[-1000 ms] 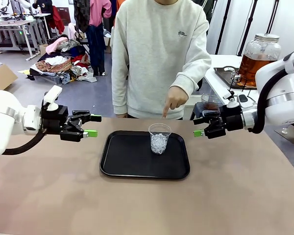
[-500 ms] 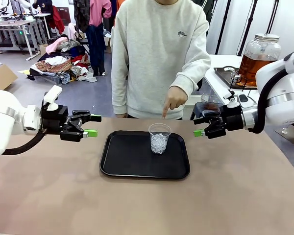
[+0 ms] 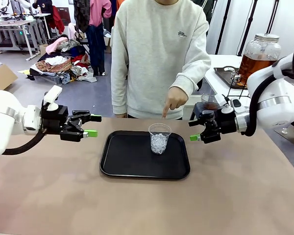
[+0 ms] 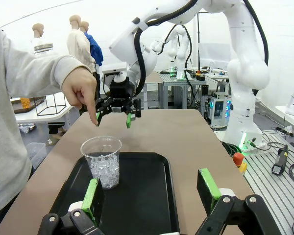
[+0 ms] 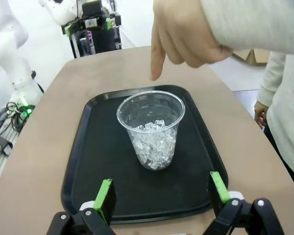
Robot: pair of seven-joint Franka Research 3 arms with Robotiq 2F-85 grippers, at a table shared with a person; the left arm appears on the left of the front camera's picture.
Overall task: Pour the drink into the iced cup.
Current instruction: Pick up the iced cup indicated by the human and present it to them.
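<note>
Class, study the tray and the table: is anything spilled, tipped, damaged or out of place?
Nothing stands out. The iced cup stands upright on the black tray. Both the tray and the table look dry. A person's hand points down at the cup without touching it.

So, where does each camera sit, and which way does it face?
Front view: between the arms, facing the person across the table; left gripper and right gripper show.
Left wrist view: on that wrist, looking along its own fingers over the tray at the right arm.
Right wrist view: on that wrist, looking down past its fingers at the iced cup.
Shared: all show the cup, tray and person's pointing hand.
</note>
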